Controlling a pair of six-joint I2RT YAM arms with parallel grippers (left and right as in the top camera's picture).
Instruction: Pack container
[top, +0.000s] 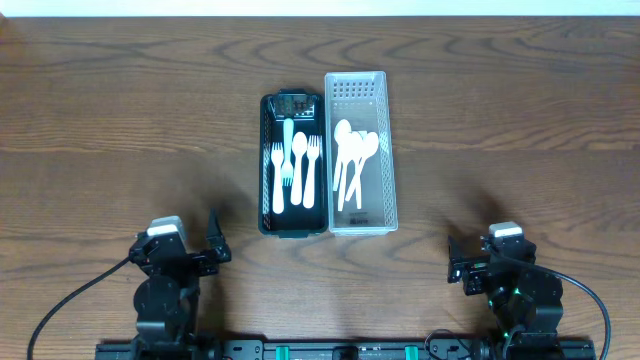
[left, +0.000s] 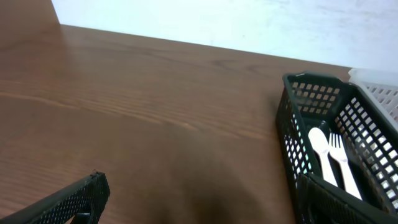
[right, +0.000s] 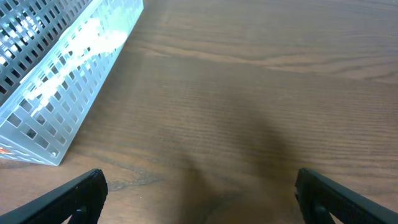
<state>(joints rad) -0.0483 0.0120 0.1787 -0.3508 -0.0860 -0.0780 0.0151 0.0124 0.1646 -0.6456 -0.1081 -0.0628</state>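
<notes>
**Both grippers spread and empty, cutlery sorted in two baskets**

From my station, the left gripper (left: 199, 208) has its jaws spread wide with nothing between them. In its wrist camera I only see bare wood in the gap, with one black perforated jaw at each lower corner. The right gripper (right: 199, 199) is the same: jaws far apart, nothing held, hovering over bare table (top: 120, 120).

In the overhead view both grippers sit at the near edge of the table, one on each side, well apart from the load in the middle. A black cable (top: 70, 300) trails from the left gripper toward the near edge.

The things to pack are at the table's centre. A black basket (top: 267, 180) and a clear basket (top: 386, 150) stand side by side with their long walls touching, the black one on the left. White plastic forks (top: 297, 160) lie lengthwise in the black basket, along with one longer white piece that I cannot identify. White spoons (top: 355, 160) lie overlapping in a loose bunch in the clear basket.

The left wrist camera shows the black basket off to the right of the jaws, with a fork and a rounded white piece visible inside. The right wrist camera shows a corner of the clear basket at upper left, apart from the jaws.
</notes>
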